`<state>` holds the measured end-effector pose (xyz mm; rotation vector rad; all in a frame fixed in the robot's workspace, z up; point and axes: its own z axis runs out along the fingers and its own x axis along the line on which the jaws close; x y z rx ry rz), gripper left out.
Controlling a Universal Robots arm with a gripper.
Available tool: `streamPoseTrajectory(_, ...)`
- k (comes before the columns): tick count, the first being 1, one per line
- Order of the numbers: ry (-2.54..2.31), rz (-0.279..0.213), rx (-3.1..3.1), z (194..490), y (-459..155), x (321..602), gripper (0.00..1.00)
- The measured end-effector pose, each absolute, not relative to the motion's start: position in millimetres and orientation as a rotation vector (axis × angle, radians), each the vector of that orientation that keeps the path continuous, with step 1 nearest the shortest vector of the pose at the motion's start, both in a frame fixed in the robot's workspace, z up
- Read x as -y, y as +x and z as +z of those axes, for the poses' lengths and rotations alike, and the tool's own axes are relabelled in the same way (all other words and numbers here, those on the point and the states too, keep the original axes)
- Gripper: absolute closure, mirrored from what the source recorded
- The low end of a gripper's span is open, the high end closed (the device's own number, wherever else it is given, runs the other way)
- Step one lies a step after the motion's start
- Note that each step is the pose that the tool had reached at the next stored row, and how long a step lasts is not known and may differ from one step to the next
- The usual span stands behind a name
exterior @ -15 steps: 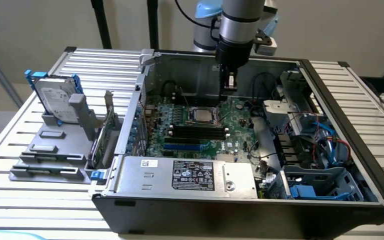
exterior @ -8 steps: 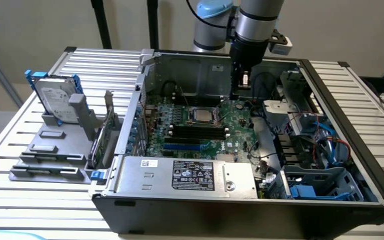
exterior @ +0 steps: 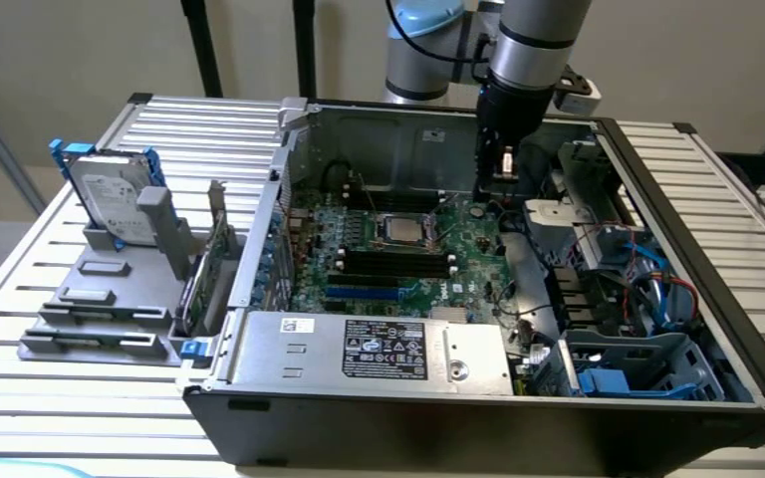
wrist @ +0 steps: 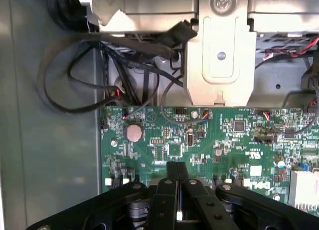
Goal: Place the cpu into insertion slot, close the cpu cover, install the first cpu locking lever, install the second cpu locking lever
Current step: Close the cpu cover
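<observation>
Insertion slot (exterior: 400, 229) sits mid-way across the green motherboard (exterior: 469, 261) inside the open computer case (exterior: 489, 428), to the exterior view's right of the hard drive (exterior: 101, 194) standing on the slatted table (exterior: 37, 299). Further right, the pincer (wrist: 177, 171) hangs low over the board near the slot, its fingers pressed together.

Arm (exterior: 537, 45) vertical; tool (wrist: 177, 169) apparently closed
</observation>
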<state>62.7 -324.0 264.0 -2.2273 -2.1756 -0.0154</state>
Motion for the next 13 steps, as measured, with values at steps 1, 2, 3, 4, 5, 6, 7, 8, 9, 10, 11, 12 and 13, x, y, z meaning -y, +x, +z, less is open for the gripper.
streamPoseTrajectory(1,-2.227,-0.016,2.175,262,63,324,0.89)
streamPoseTrajectory(2,-2.227,-0.016,2.176,260,63,324,0.89)
streamPoseTrajectory(3,-2.227,-0.016,2.176,259,63,325,0.89)
streamPoseTrajectory(4,-2.227,-0.016,2.176,257,63,325,0.89)
streamPoseTrajectory(5,-2.226,-0.015,2.176,255,63,326,0.89)
streamPoseTrajectory(6,-2.226,-0.015,2.175,253,63,326,0.89)
streamPoseTrajectory(7,-2.226,-0.013,2.175,252,63,326,0.89)
streamPoseTrajectory(8,-2.224,-0.011,2.174,250,63,326,0.89)
streamPoseTrajectory(9,-2.223,-0.007,2.172,250,63,326,0.89)
streamPoseTrajectory(10,-2.22,0.0,2.169,249,62,326,0.89)
streamPoseTrajectory(11,-2.215,0.01,2.164,249,62,326,0.89)
streamPoseTrajectory(12,-2.208,0.027,2.157,249,62,326,0.89)
streamPoseTrajectory(13,-2.199,0.047,2.147,249,62,326,0.89)
